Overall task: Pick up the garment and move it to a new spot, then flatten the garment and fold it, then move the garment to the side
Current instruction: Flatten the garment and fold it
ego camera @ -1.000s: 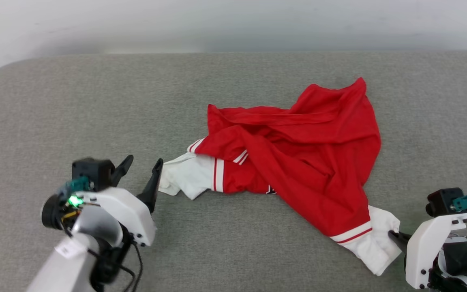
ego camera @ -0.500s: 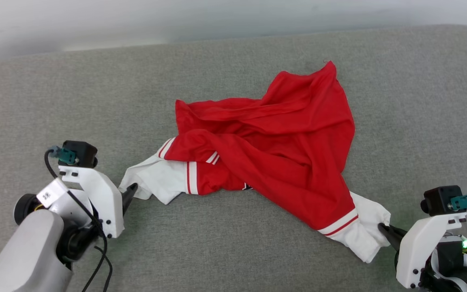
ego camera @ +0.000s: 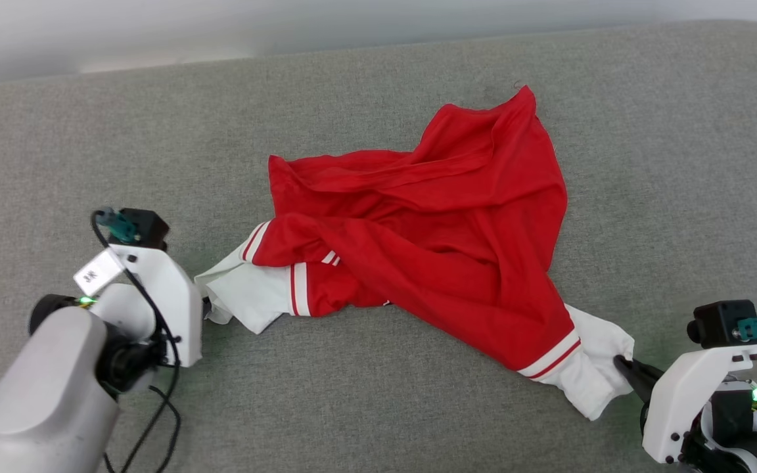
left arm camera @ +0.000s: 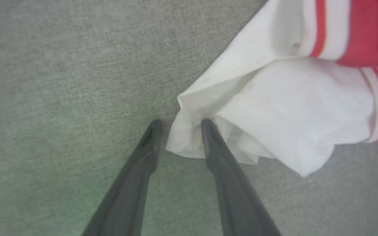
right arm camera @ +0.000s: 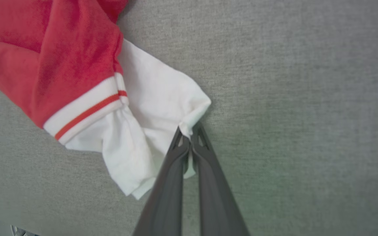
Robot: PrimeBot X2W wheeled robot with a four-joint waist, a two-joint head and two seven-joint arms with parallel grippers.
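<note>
Red garment (ego camera: 457,223) crumpled on grey upholstery (ego camera: 378,407), lettering (ego camera: 388,303) nearly lost in folds, right gripper (right arm camera: 189,131) fingers pinching one white sleeve (right arm camera: 156,95), left gripper (left arm camera: 181,123) fingers spread astride the other sleeve (left arm camera: 290,108).

Grey fabric surface (ego camera: 378,407), pale wall (ego camera: 221,26)

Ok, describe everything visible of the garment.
The garment is a red jersey-like T-shirt of soft knit, with white short sleeves and red-white stripe trim. It lies crumpled and twisted on the grey fabric surface, sleeves spread to either side. The right gripper is shut on one sleeve's corner; the left gripper straddles the other's edge, jaws apart.
</note>
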